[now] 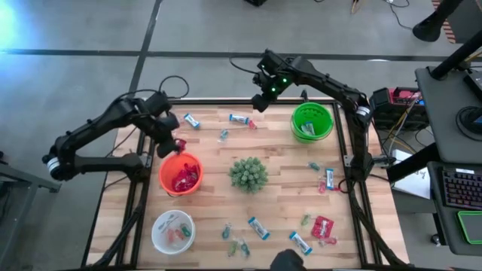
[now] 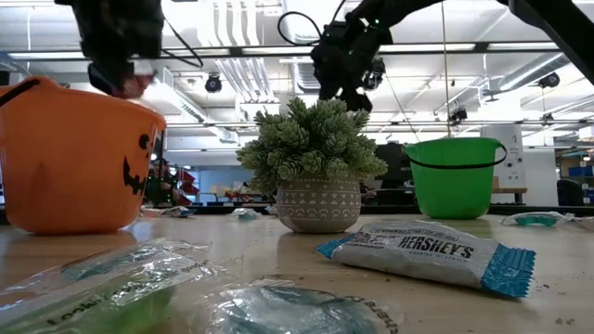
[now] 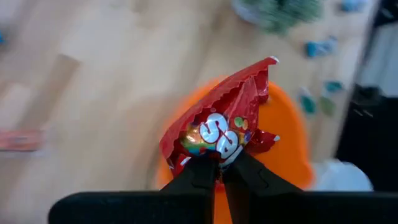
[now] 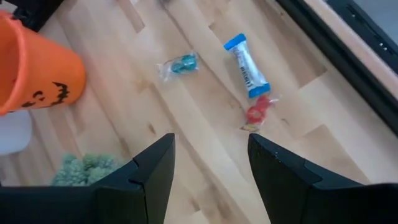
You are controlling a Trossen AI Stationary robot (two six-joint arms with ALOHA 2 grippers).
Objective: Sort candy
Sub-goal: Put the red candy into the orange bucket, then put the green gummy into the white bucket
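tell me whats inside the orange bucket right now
The orange bucket holds a heap of red packets. How many, and anything beneath them, is covered. Above its rim the left gripper is shut on another red packet, not yet inside.

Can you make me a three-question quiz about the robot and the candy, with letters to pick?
1. Where is the left claw?
A. over the orange bucket
B. over the green bucket
C. over the plant

2. How many buckets are orange?
A. three
B. two
C. one

3. What is the right claw doing?
A. squeezing a blue bar
B. open, holding nothing
C. gripping the plant

Answers: 1 A, it hangs at the orange bucket's rim. 2 C, the others are green and white. 3 B, its fingers stand apart above the table; only the left claw pinches a red Skittles packet.
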